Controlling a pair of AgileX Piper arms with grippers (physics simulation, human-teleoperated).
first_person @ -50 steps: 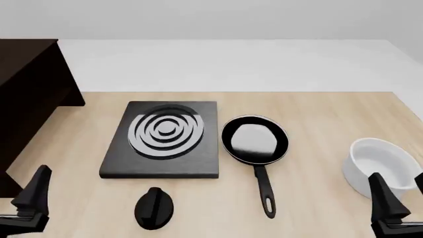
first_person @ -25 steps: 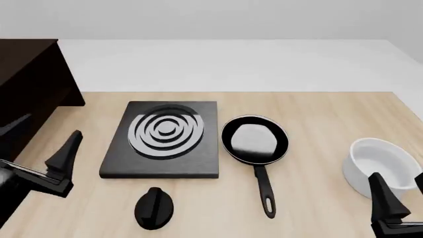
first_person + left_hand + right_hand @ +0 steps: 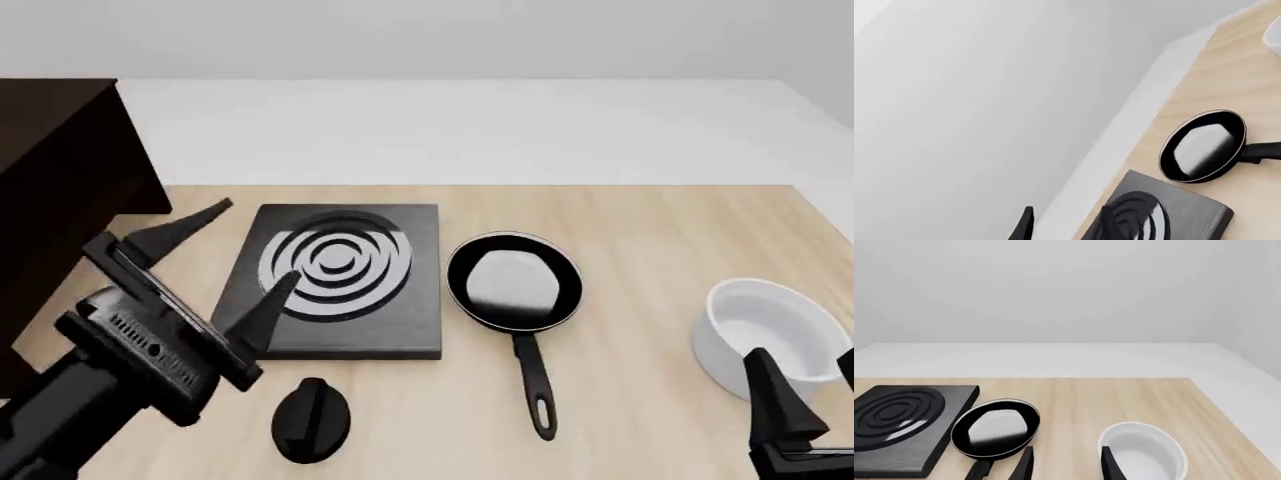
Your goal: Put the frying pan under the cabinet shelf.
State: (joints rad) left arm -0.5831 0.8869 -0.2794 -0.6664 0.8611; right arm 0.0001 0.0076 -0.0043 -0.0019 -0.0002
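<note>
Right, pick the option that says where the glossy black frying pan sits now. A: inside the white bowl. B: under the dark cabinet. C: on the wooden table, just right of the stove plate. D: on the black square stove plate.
C: the glossy black frying pan lies flat on the light wooden table, right of the black square stove plate, with neither tool holding it.

Cabinet shelf [image 3: 60, 190] cut by frame's left edge

Bright even sim light, sharp renders, soft shadows, glare on frying pan [image 3: 514, 283].
</note>
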